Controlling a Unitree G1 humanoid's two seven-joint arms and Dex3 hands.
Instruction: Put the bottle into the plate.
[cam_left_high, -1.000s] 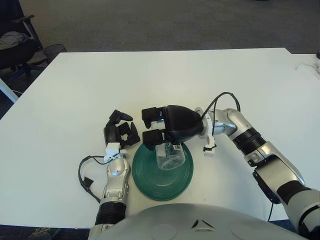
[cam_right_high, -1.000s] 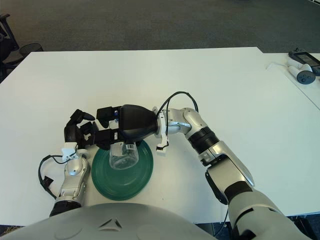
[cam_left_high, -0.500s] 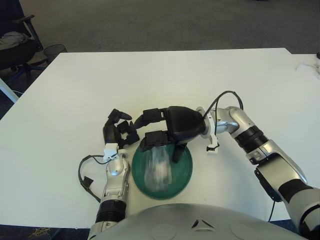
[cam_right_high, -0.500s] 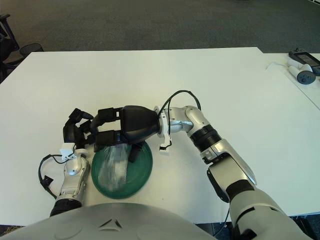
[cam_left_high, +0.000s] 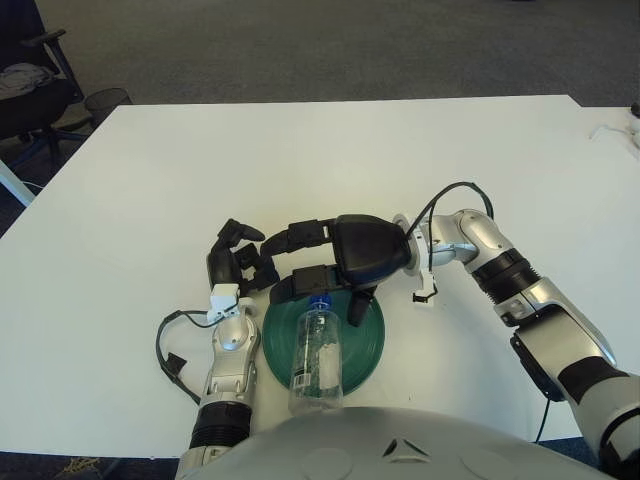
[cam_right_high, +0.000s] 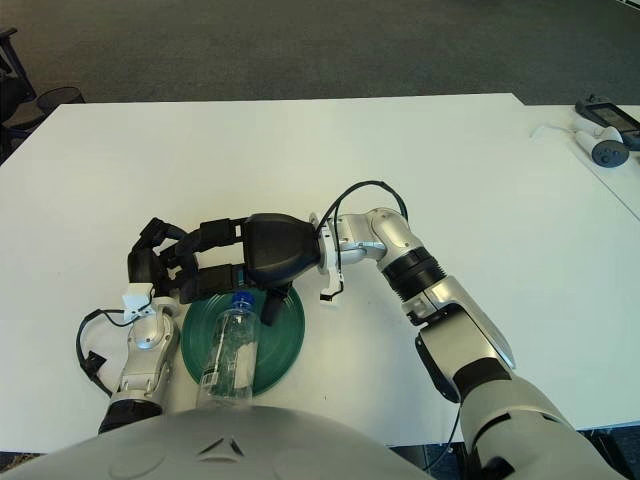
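Near the front edge of the white table (cam_left_high: 150, 160), left of its middle, the left hand (cam_left_high: 238, 265) sits parked with its black fingers curled on nothing, just beside the plate's left rim; its silver forearm runs back toward the front edge, with a black cable (cam_left_high: 168, 352) looping on the table beside it.

Next comes the green plate (cam_left_high: 368, 345), a shallow round dish with a smooth, glossy surface. The clear plastic bottle (cam_left_high: 317, 352) now lies on it lengthwise, blue cap pointing to the far edge and its base overhanging the plate's near rim. 1 second ago it was clamped in the right hand above the plate; half a second ago it was a falling blur. It has landed and appears settled, a ribbed see-through cylinder with a pale label.

The right hand (cam_left_high: 318, 265) hovers over the plate's far rim, its 3 black fingers spread and released, touching nothing that can be seen. Its rounded black palm joins a silver wrist and forearm reaching in from the right front corner.

The drop looks done, so the task seems nearly finished, though the overhanging base could let the round bottle roll off.
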